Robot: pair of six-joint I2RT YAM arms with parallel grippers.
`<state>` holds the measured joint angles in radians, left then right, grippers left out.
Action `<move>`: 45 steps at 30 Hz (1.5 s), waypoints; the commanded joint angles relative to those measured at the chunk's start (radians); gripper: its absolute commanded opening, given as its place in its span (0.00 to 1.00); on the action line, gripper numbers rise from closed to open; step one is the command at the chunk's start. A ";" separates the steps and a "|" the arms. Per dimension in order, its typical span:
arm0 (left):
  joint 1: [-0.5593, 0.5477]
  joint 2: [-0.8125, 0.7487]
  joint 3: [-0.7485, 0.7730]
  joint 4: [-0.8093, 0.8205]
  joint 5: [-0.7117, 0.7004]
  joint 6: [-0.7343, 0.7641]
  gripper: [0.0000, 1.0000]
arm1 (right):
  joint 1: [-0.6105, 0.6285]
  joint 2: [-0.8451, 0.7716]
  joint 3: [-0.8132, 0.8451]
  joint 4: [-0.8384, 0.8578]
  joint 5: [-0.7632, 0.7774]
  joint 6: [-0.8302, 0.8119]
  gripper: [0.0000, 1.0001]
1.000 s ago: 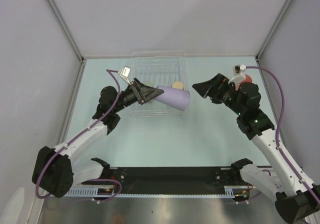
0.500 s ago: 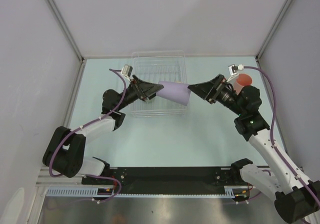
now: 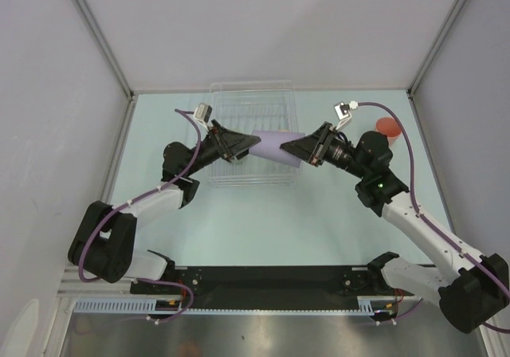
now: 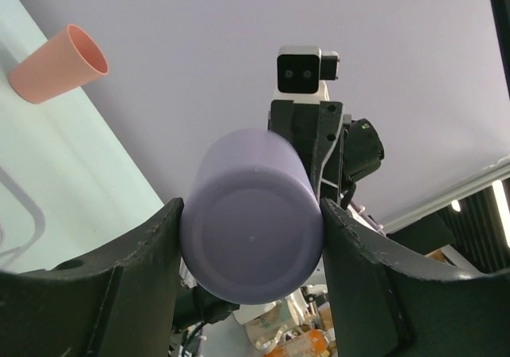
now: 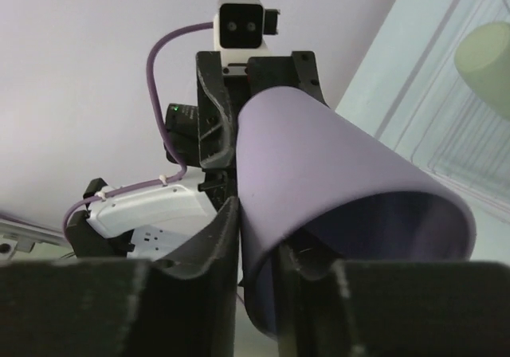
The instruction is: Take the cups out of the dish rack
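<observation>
A lavender cup [image 3: 275, 146] hangs on its side above the transparent dish rack [image 3: 251, 94], held from both ends. My left gripper [image 3: 253, 143] is shut on its base; in the left wrist view the round base [image 4: 252, 229] fills the gap between both black fingers [image 4: 135, 277]. My right gripper [image 3: 299, 151] is shut on the wide rim, with one finger [image 5: 203, 253] outside the wall and the other inside the cup [image 5: 319, 158]. A salmon-pink cup [image 3: 388, 126] stands on the table at the far right, also seen in the left wrist view [image 4: 57, 64]. A pale green cup [image 5: 484, 54] lies in the rack [image 5: 434, 126].
The rack sits at the back middle of the pale green table [image 3: 319, 213]. Grey walls [image 3: 48, 134] close in left, right and behind. A black rail [image 3: 271, 279] runs along the near edge between the arm bases.
My right gripper has swung left from beside the salmon-pink cup to the lavender cup's rim and closed on its wall. The left gripper kept hold of the base, lifting it slightly.
</observation>
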<state>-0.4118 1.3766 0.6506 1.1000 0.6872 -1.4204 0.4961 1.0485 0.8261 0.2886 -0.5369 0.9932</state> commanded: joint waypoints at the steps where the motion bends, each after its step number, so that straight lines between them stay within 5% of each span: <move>1: 0.001 -0.027 0.015 0.060 0.015 -0.008 0.00 | 0.007 0.002 0.038 0.046 0.012 -0.013 0.15; 2: 0.001 -0.027 0.015 0.060 0.015 -0.008 0.00 | 0.006 0.004 0.038 0.040 0.015 -0.018 0.00; 3: 0.001 -0.022 0.017 0.058 0.018 -0.008 0.00 | 0.007 0.002 0.039 0.037 0.014 -0.018 0.00; 5: 0.001 -0.017 0.027 0.044 0.031 -0.006 0.19 | 0.007 -0.002 0.042 0.027 0.012 -0.024 0.00; 6: -0.001 -0.016 0.033 0.040 0.037 -0.003 0.31 | 0.009 -0.004 0.045 0.021 0.014 -0.031 0.00; 7: 0.001 -0.014 0.047 0.023 0.041 0.001 0.60 | 0.007 -0.007 0.047 0.008 0.020 -0.039 0.00; 10: 0.002 -0.046 0.098 -0.160 0.051 0.084 0.98 | -0.001 -0.041 0.076 -0.075 0.051 -0.088 0.00; 19: 0.004 -0.116 0.375 -1.053 -0.260 0.535 1.00 | -0.168 -0.110 0.347 -0.648 0.280 -0.333 0.00; 25: 0.002 -0.094 0.443 -1.386 -0.423 0.656 1.00 | -0.195 0.121 0.707 -1.093 0.725 -0.470 0.00; 36: 0.001 -0.129 0.417 -1.586 -0.548 0.733 1.00 | -0.280 0.700 1.483 -1.586 1.074 -0.357 0.00; 45: -0.002 -0.177 0.359 -1.588 -0.554 0.719 1.00 | -0.368 0.814 1.550 -1.623 1.071 -0.346 0.00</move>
<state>-0.4118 1.2419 1.0260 -0.4801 0.1581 -0.7219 0.1989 1.8648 2.3192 -1.2823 0.4927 0.6174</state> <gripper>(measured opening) 0.996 0.120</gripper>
